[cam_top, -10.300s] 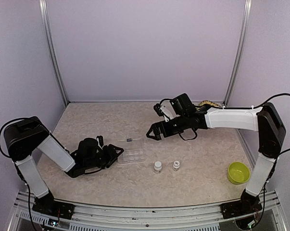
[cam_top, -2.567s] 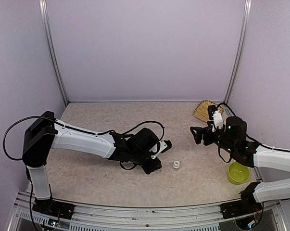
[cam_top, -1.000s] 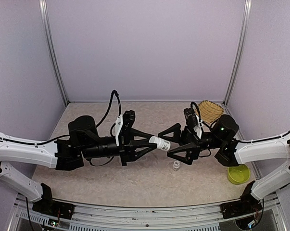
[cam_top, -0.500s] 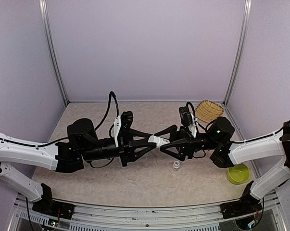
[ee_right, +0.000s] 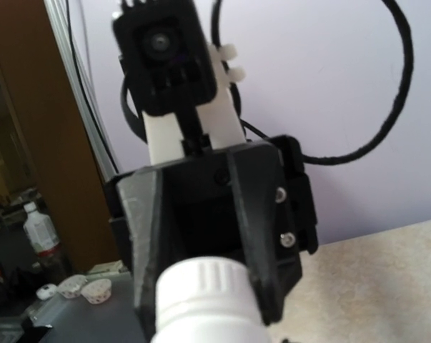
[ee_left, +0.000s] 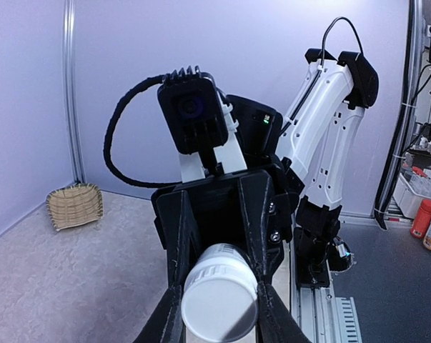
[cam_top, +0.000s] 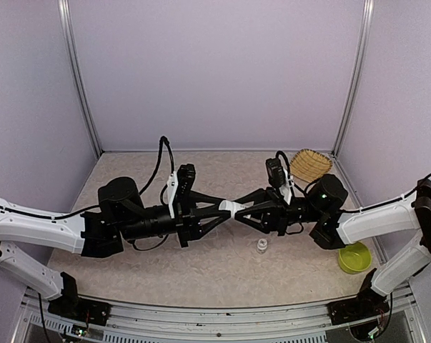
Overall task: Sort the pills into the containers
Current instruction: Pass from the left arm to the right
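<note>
— Speckled tabletop (cam_top: 129, 175), first entry?
— One white pill bottle (cam_top: 231, 208), held level in mid-air at mid-frame. The left claw (cam_top: 219, 209) is clenched on its ribbed cap, the right claw (cam_top: 245, 209) clamped on its body.
— Step?
— Uncapping, likely. Next move: twist the cap off while the right grips firm (pills presumably inside, none visible).
— And the compartment box?
— Not in view. Also a second bottle (cam_top: 261, 246), standing below centre.

The left arm (cam_top: 36, 225) and right arm (cam_top: 372, 218) lay stretched inward, forearms nearly level. The left gripper (cam_top: 224, 208) and right gripper (cam_top: 244, 209) (tip to tip, facing each other) each clamped one end of a white bottle (cam_top: 234, 208).
</note>
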Motion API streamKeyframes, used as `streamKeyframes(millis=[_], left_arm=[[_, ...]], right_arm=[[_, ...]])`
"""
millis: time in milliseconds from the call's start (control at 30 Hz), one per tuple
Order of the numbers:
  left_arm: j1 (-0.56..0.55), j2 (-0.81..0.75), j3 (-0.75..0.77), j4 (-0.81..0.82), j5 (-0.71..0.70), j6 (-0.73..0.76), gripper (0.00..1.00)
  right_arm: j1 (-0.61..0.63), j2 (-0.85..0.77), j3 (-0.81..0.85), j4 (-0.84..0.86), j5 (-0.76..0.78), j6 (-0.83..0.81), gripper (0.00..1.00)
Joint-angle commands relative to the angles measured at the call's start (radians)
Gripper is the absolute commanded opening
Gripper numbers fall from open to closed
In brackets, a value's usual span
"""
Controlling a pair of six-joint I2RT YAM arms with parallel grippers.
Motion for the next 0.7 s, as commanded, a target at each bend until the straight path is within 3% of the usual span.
streamKeyframes(millis=[0,433,567,667], left_arm=[[-0.007,-0.005,0.017,0.006,-0.063,-0.04,0.07],[-0.008,0.047,0.099,-0.068,-0.145,-0.315,0.21],[-0.008,0.05,0.115,-0.072,-0.126,-0.354,0.41],[-0.008,0.041,0.109,-0.067,-0.13,-0.351,0.66]], right_arm=[[0.007,-0.005,0.017,-0.033,0.043,-0.059,0.3],[0.006,-0.103,-0.004,-0.203,0.196,-0.337,0.23],[0.007,-0.12,-0.011,-0.195,0.212,-0.324,0.2],[0.007,-0.122,-0.018,-0.155,0.196,-0.277,0.18]])
